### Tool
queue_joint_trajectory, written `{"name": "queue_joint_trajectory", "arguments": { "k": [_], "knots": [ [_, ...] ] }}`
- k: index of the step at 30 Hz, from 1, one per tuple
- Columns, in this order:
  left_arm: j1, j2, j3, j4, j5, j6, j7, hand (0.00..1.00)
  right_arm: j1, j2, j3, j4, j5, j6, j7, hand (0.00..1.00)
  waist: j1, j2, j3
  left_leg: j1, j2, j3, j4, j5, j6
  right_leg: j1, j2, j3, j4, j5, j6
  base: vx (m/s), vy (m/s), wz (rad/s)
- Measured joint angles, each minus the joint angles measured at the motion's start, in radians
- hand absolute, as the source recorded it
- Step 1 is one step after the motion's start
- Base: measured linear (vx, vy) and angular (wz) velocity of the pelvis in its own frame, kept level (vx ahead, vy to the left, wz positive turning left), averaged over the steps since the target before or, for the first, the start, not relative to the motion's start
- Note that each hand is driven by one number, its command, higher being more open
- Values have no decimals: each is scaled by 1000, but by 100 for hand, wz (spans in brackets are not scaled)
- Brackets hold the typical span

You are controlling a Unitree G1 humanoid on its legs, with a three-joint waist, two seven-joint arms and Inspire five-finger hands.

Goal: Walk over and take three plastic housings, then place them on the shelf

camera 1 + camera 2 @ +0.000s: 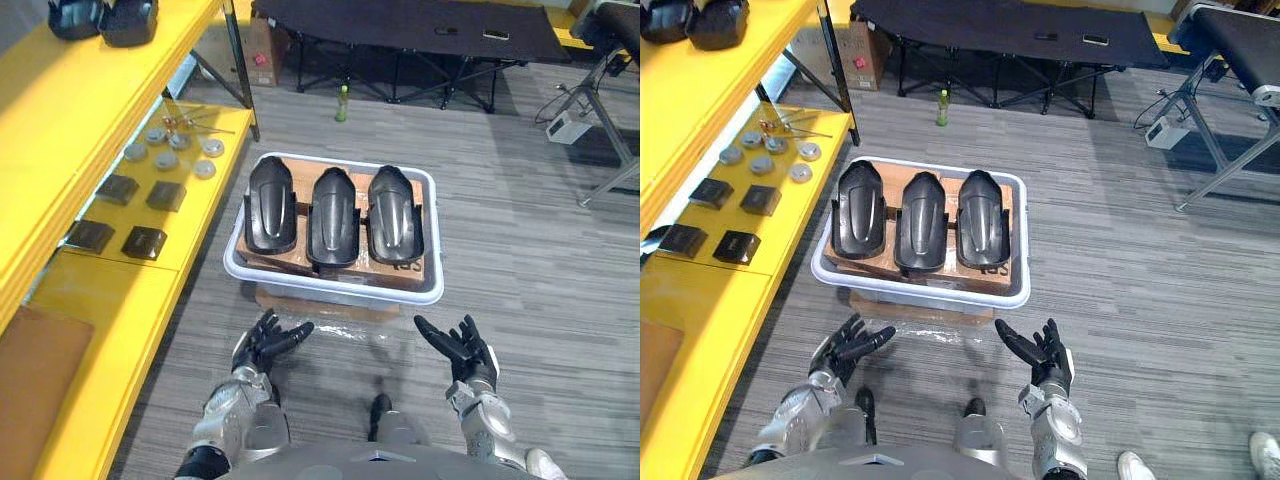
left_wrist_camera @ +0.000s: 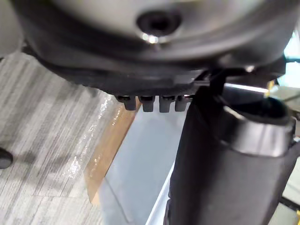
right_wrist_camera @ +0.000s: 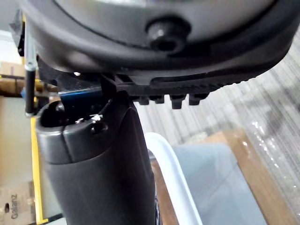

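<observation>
Three black plastic housings lie side by side on brown cardboard in a white tub point(image 1: 430, 290) on the floor: the left housing point(image 1: 271, 204), the middle housing point(image 1: 334, 215) and the right housing point(image 1: 395, 212). My left hand point(image 1: 268, 342) hovers open just short of the tub's near left corner. My right hand point(image 1: 462, 350) is open too, near the tub's near right corner. Both hands hold nothing and are apart from the tub. In the wrist views the tub's white rim point(image 3: 171, 173) shows past each thumb.
A yellow shelf point(image 1: 90, 150) runs along the left, with small black blocks point(image 1: 145, 242) and round metal discs point(image 1: 170, 150) on its lower level and two dark housings point(image 1: 105, 18) on top. A cardboard sheet point(image 1: 300, 300) lies under the tub. A black folding table point(image 1: 400, 30) stands behind.
</observation>
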Motion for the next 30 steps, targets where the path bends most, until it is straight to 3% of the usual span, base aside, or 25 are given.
{"name": "queue_joint_trajectory", "arguments": {
  "k": [6, 9, 11, 14, 15, 17, 18, 21, 24, 29, 30],
  "knots": [
    [15, 43, 9, -22, -10, 49, 13, 100, 27, -3, -94, -239, -1, 33, -13, 100, -23, 21, -8, 32, -1, 23, -19, -12, 12, 13, 0, 0, -19, 58, 1, 28, 58, -10],
    [61, 39, 7, 6, -9, 61, 12, 100, 26, -47, -134, -301, 0, 34, -1, 100, -22, 15, -18, 53, 11, 29, -41, -18, 20, 14, 16, 2, -19, 71, 1, -66, -2, -13],
    [89, 29, 3, 41, -4, 72, 10, 100, 11, -85, -150, -303, 0, 46, 9, 100, -22, -2, -25, 48, 19, 26, -49, -33, 22, 4, 25, 3, -21, 71, 1, -95, -6, -5],
    [97, 36, 7, 41, -7, 74, 1, 100, -47, -140, -150, -297, -1, 92, 1, 100, -18, -14, -18, -62, 46, 13, 67, -90, 17, -40, 42, 8, -19, 51, -19, -194, -29, -1],
    [78, 38, 18, 29, -21, 65, 0, 100, -110, -191, -145, -278, 1, 117, -18, 100, -6, -3, 14, -118, 68, 5, 156, -116, 12, -54, 54, 9, -15, 13, -25, -217, -35, -8],
    [43, 32, 24, 21, -44, 55, 0, 100, -247, -274, -144, -208, 1, 154, -54, 100, 10, 29, 75, -166, 99, -9, 234, -131, 9, -84, 85, 9, 22, 14, -24, -235, -15, -4],
    [17, 32, 26, 16, -62, 50, -1, 100, -351, -334, -144, -147, 2, 182, -88, 100, 18, 40, 118, -193, 103, -28, 249, -124, 16, -109, 88, 3, 45, 13, -25, -241, -11, 14],
    [-15, 28, 27, 12, -98, 6, 1, 100, -505, -441, -127, -51, 3, 207, -131, 100, 46, 50, 175, -250, 93, -47, 246, -92, 22, -171, 82, -1, 75, 18, -29, -193, -16, 16],
    [-42, 23, 26, 28, -124, -13, 16, 100, -610, -519, -80, 48, 10, 217, -151, 100, 61, 61, 187, -295, 77, -63, 248, -73, 26, -221, 67, -8, 107, 21, -27, -65, 11, 17],
    [-105, -4, 24, 76, -175, -33, 36, 100, -836, -678, 43, 226, 16, 248, -173, 100, 81, 147, 246, -388, 47, -86, 321, -75, 55, -321, 18, -18, 228, -2, -34, -36, 65, 16],
    [-112, -4, 24, 90, -175, -33, 38, 100, -844, -689, 56, 234, 17, 253, -172, 100, 85, 153, 251, -395, 42, -87, 325, -75, 56, -330, 12, -17, 242, -9, -31, -16, 73, 10]
  ]
}}
